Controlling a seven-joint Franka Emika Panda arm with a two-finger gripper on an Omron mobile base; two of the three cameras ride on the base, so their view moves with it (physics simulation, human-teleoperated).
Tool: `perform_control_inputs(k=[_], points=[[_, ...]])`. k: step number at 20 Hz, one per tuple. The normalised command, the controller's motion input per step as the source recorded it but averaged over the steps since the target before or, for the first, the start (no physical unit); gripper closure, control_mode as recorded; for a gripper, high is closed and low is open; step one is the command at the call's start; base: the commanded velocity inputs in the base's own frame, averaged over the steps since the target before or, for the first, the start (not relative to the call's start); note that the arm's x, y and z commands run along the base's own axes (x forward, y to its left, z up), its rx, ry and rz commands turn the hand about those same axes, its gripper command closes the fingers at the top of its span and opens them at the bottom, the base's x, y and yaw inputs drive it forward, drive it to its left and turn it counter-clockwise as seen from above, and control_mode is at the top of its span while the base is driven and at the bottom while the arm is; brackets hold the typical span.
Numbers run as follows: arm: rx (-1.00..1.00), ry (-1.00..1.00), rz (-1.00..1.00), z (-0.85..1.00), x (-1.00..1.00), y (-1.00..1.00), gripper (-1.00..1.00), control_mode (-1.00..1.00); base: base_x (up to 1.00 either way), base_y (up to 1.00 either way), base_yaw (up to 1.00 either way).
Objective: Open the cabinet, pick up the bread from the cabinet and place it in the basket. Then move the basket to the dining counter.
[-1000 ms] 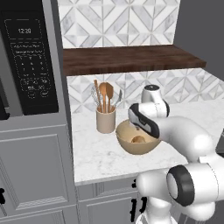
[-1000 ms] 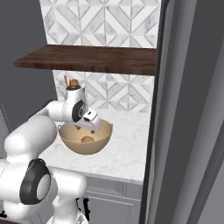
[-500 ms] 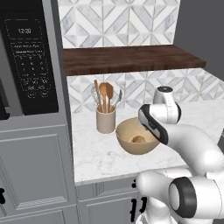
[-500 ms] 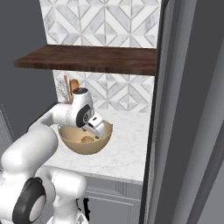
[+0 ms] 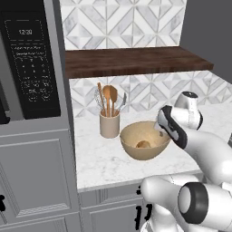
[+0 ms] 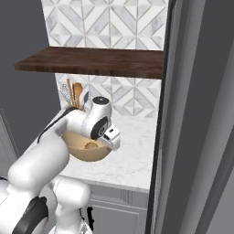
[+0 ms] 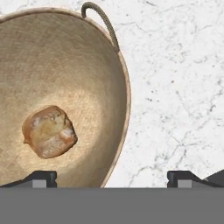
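The tan basket (image 5: 135, 154) stands on the short marble worktop with the golden-brown bread (image 5: 143, 144) lying in its bottom. My gripper (image 5: 159, 129) hovers low over the basket's right rim, open and holding nothing. In the hand view the basket (image 7: 65, 57) takes up the left, the bread (image 7: 49, 131) rests inside, and the loop handle (image 7: 101, 22) sticks up at the rim. My open gripper (image 7: 113, 179) straddles that rim, one fingertip (image 7: 43, 178) over the bowl, the other over bare marble. The right base view shows basket (image 6: 82, 156), bread (image 6: 91, 146) and gripper (image 6: 112, 140). The dark wooden shelf (image 5: 136, 61) hangs above.
A beige utensil cup (image 5: 109, 125) with wooden spoons stands just left of the basket against the tiled wall. A black microwave (image 5: 29, 68) sits in grey cabinetry at left. A tall dark grey panel (image 6: 196, 119) bounds the worktop on the right. Bare marble (image 6: 132, 155) lies right of the basket.
My hand has swung from above the basket's middle to its right rim. The bread and the basket have stayed where they were.
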Motion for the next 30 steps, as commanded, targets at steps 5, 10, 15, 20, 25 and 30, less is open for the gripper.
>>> perform_control_inputs(k=[5, 10, 15, 20, 25, 30], points=[[0.03, 0.00, 0.00, -0.18, 0.00, 0.00, -1.00, -1.00, 0.00, 0.00, 0.00], [0.03, 0.00, 0.00, -0.27, 0.01, 0.00, -1.00, -1.00, 0.00, 0.00, 0.00], [0.09, 0.00, 0.00, -0.37, 0.06, 0.01, -1.00, -1.00, 0.00, 0.00, 0.00], [0.07, 0.00, 0.00, -0.35, 0.18, 0.23, -1.00, -1.00, 0.00, 0.00, 0.00], [0.00, 0.00, 0.00, -0.47, 0.03, 0.69, 1.00, -1.00, 0.00, 0.00, 0.00], [0.00, 0.00, 0.00, -0.57, 0.00, 0.60, 1.00, -1.00, 0.00, 0.00, 0.00]])
